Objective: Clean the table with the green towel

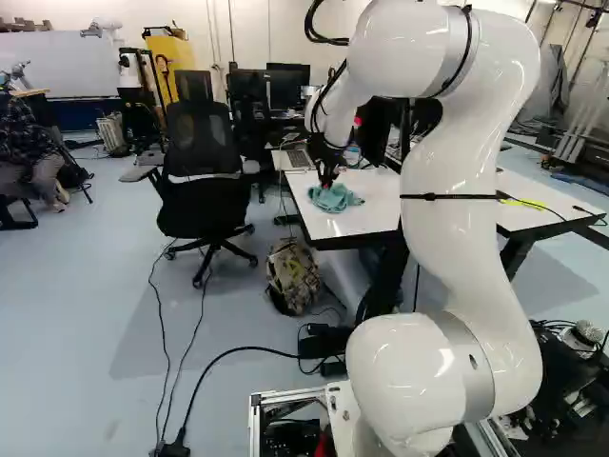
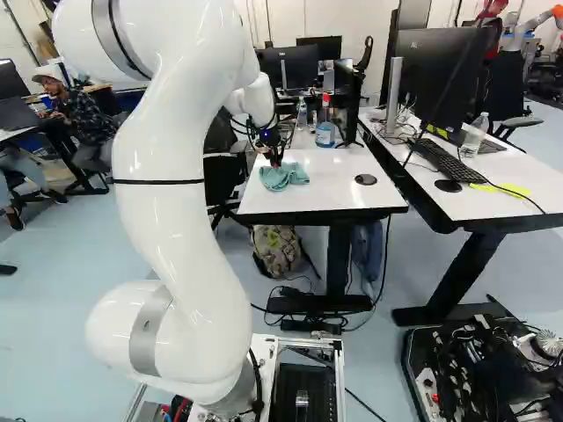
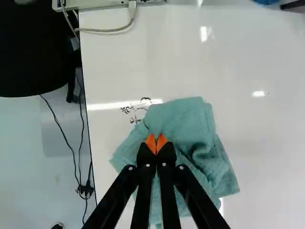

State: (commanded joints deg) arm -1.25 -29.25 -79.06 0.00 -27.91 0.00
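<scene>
In the right base view my gripper (image 2: 275, 160) points down at the green towel (image 2: 283, 177), which lies crumpled on the white table (image 2: 330, 189) near its left edge. The left base view has the same towel (image 1: 333, 198) below the wrist. Seen from the wrist, the gripper (image 3: 156, 144) has its orange tips together over the middle of the towel (image 3: 183, 119). No cloth shows between the tips; whether they press on it cannot be told. Dark scribbled marks (image 3: 136, 110) are on the tabletop just beyond the towel's edge, partly beside it.
A bottle (image 2: 325, 127) and a black disc (image 2: 366, 179) stand on the table; a laptop (image 1: 297, 158) is at its far end. An office chair (image 1: 202, 171) is beside it, a backpack (image 1: 293, 276) below. Another desk with a keyboard (image 2: 449, 163) adjoins on the right.
</scene>
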